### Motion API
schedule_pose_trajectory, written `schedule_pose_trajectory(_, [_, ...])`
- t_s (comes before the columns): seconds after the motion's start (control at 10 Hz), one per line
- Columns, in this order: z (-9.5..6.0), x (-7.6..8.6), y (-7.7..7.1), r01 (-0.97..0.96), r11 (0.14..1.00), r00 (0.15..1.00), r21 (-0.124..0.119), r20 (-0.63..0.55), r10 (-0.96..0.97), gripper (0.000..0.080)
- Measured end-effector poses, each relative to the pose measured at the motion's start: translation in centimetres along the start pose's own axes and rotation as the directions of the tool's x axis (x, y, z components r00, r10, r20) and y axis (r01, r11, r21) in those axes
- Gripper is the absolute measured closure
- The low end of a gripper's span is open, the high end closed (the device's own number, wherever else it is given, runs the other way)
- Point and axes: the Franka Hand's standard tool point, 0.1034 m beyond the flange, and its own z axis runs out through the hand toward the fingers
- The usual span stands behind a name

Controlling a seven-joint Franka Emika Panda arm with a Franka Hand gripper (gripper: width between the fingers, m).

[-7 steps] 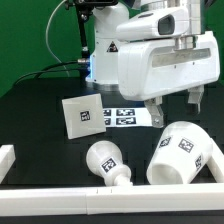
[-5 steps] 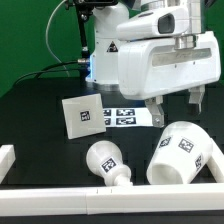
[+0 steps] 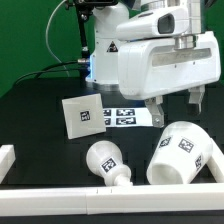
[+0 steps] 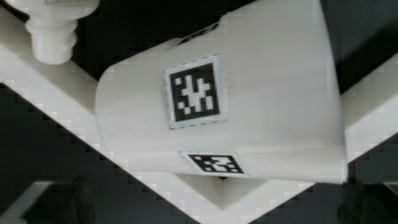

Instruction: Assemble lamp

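Two spread, empty fingers show the gripper (image 3: pixel 173 108) released, hanging just above the lamp shade (image 3: pixel 183 152), which lies on its side straight below, its long axis slanting from the exterior view's lower left to upper right.

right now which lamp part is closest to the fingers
The shade, the big tapered part at the exterior view's right, just below the open fingers; bulb and base lie farther off.

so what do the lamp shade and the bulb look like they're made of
The shade: probably white plastic, matte; its smooth, opaque wall shows no gloss or weave. The bulb: apparently the same matte white plastic, opaque rather than glassy.
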Motion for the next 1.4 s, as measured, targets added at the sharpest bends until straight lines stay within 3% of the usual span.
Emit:
schedule_pose_trajectory(0.1, [-0.7, -0.4, 0.9, -0.020, 1.000, 0.999, 0.021, 0.039, 0.019, 0.0100])
schedule_pose_trajectory(0.4, [-2.4, -0.7, 3.2, -0.121, 0.991, 0.988, 0.051, 0.105, 0.115, 0.0100])
schedule_pose_trajectory(1.0, [-2.4, -0.7, 3.4, -0.149, 0.987, 0.984, 0.052, 0.106, 0.143, 0.0100])
schedule_pose_trajectory(1.4, [-1.4, -5.2, 7.0, -0.256, 0.962, 0.962, 0.093, 0.118, 0.245, 0.0100])
